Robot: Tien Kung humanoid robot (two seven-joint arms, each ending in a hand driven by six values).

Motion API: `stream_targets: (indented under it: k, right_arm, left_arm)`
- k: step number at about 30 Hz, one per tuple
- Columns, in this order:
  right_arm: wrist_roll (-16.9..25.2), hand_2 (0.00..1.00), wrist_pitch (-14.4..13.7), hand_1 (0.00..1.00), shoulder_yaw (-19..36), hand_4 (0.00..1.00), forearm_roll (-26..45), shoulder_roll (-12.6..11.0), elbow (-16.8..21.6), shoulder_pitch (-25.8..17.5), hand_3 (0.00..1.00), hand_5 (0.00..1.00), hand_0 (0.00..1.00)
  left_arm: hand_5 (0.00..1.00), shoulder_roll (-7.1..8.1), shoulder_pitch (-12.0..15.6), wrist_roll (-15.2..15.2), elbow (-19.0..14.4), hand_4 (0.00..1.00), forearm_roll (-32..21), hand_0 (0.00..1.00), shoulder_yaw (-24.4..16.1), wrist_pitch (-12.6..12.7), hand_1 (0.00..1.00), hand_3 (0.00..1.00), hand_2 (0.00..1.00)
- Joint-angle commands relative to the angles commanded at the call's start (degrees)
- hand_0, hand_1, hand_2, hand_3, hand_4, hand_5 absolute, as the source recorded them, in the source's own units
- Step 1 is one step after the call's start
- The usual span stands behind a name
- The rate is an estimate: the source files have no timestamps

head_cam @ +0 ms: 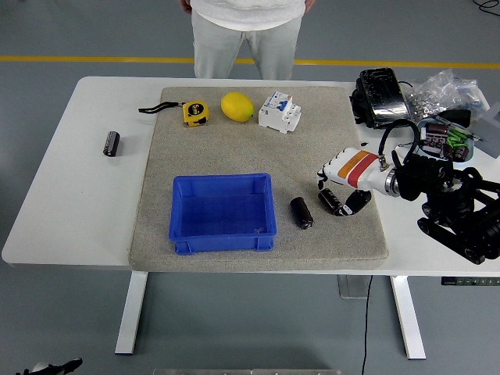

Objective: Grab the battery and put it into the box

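From the head view, the right hand (337, 187) sits at the right of the frame, low over the grey mat (234, 141), with its white-and-orange back turned up. Its fingers (322, 181) curl down on the left of a battery (330, 201) and the thumb hooks in from the lower right, so the hand brackets the cell; whether it is truly clamped I cannot tell, and the battery looks to be lying on the mat. That battery is a short dark cylinder, its long axis running from upper left to lower right, right under the palm. A second battery (301, 212) lies just left of it, free, tilted much the same way, between the hand and the box (223, 215). A third (112, 144) rests on the bare white table (70, 211) at far left, well apart from everything.

The box is a shallow blue plastic tray, open-topped and empty, left of the hand across the mat. The mat looks coarse and felt-like, so the smooth round cells should not roll much. The left hand just shows at the bottom-left edge of the frame, far from the mat, so the right hand is the only one placed to carry. A person (246, 35) stands at the top edge, hands out of sight.
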Motion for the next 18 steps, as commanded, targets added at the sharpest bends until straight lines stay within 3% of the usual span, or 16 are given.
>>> stream_targets:
  k: [18]
  right_arm:
    - [0.58,0.633,0.90,0.609,0.91,0.886,-1.93,0.44,-1.33,-1.04,0.613,0.280,0.626]
  left_arm:
    - [0.479,0.02,0.08,-0.16,-0.31,0.640,-0.46,0.706,0.62,-0.14,0.676,0.623,0.745]
